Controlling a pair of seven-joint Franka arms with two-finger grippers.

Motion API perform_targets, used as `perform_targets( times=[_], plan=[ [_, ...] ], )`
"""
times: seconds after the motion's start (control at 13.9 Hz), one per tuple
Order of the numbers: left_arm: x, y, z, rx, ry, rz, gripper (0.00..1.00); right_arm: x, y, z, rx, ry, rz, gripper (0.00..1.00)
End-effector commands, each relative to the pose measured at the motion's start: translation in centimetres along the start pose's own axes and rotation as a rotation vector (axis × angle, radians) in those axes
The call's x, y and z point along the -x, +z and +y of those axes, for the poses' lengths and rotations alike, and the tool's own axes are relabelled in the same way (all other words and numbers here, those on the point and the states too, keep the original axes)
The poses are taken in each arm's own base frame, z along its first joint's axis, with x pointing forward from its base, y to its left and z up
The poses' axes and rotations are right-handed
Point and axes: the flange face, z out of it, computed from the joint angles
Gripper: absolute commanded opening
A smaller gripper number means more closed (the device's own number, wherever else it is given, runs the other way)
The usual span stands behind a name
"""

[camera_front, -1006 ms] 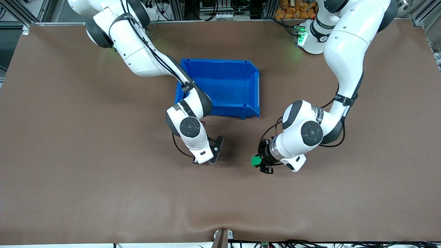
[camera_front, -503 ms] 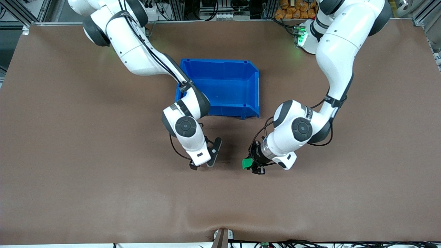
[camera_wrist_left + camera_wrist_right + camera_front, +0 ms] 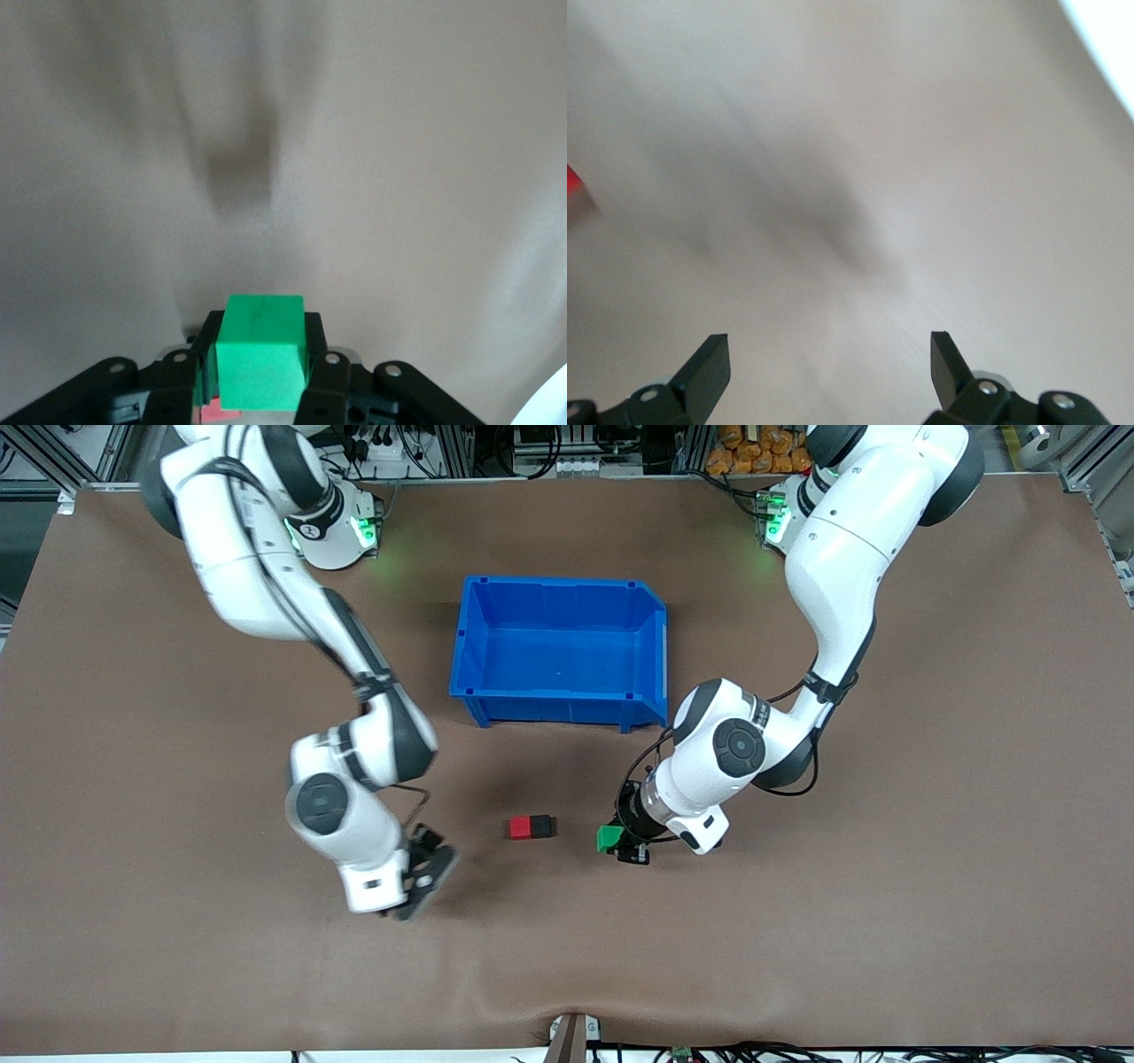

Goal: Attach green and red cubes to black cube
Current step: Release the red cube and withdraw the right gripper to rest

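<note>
The red cube and the black cube sit joined side by side on the brown table, nearer the front camera than the blue bin. My left gripper is shut on the green cube, low over the table just toward the left arm's end from the black cube. The green cube fills the space between the fingers in the left wrist view. My right gripper is open and empty, over the table toward the right arm's end from the red cube. Its fingertips are spread wide over bare table.
A blue bin stands empty, farther from the front camera than the cubes. A red sliver shows at the edge of the right wrist view. Brown table mat lies all around.
My right gripper has let go and swung away toward the right arm's end, uncovering the joined red and black cubes. My left gripper has carried the green cube closer to the black cube.
</note>
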Motion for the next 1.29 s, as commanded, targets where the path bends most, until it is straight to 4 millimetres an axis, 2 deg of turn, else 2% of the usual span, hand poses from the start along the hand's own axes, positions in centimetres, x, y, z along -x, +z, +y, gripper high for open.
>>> perform_targets(
  times=[0.0, 0.07, 0.22, 0.36, 0.5, 0.65, 0.86, 1.01, 1.15, 1.22],
  plan=[
    [1.0, 0.9, -0.2, 0.018, 0.039, -0.015, 0.00, 4.5, -6.3, 4.9, -0.038, 0.100, 0.004, 1.00],
    [1.0, 1.5, -0.5, 0.016, 0.046, -0.007, 0.00, 6.1, -8.5, 6.2, -0.044, 0.127, -0.007, 1.00],
    [1.7, 3.1, -1.3, 0.027, 0.084, 0.028, 0.00, 9.1, -13.9, 7.0, -0.061, 0.169, -0.044, 1.00],
    [2.2, 4.6, -1.4, 0.046, 0.103, 0.061, 0.00, 13.1, -20.4, 6.0, -0.049, 0.204, -0.052, 1.00],
    [1.9, 5.2, -1.6, 0.042, 0.105, 0.072, 0.00, 17.4, -24.7, 4.9, -0.019, 0.268, -0.055, 1.00],
    [2.7, 5.4, -1.9, 0.044, 0.116, 0.068, 0.00, 20.3, -28.4, 3.8, -0.015, 0.404, -0.075, 1.00],
    [3.1, 6.2, -2.2, 0.040, 0.121, 0.067, 0.00, 23.5, -32.7, 2.5, -0.046, 0.632, -0.140, 1.00],
    [3.7, 6.4, -2.2, 0.045, 0.127, 0.060, 0.00, 24.9, -34.1, 1.8, -0.061, 0.740, -0.178, 1.00],
    [3.8, 6.6, -2.1, 0.052, 0.129, 0.065, 0.00, 25.2, -34.9, 1.0, -0.068, 0.812, -0.202, 1.00],
    [4.0, 7.7, -2.5, 0.044, 0.133, 0.064, 0.00, 25.5, -35.0, 0.8, -0.071, 0.837, -0.213, 1.00]
  ],
)
